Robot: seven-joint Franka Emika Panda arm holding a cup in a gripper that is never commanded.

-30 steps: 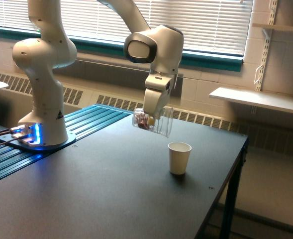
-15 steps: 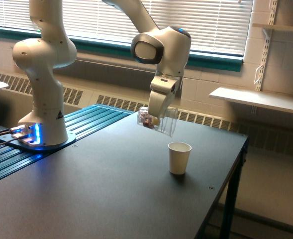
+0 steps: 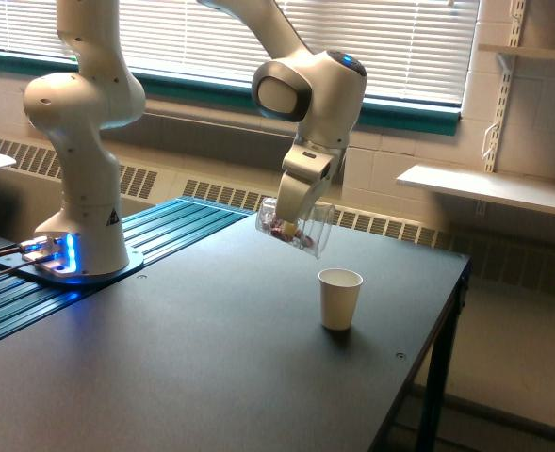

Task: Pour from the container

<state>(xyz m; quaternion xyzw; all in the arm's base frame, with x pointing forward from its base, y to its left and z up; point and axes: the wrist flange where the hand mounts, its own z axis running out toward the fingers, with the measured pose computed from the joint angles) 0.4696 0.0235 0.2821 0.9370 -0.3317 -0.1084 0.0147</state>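
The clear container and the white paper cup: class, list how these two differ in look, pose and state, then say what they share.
1. The container is see-through; the paper cup is opaque white.
2. The container is tipped well over, mouth toward the exterior view's right and slightly downward; the paper cup stands upright.
3. The container is held in the air by the hand; the paper cup rests on the table.
4. Small reddish items show inside the container; the paper cup's contents cannot be seen.

Both are open-topped cups.
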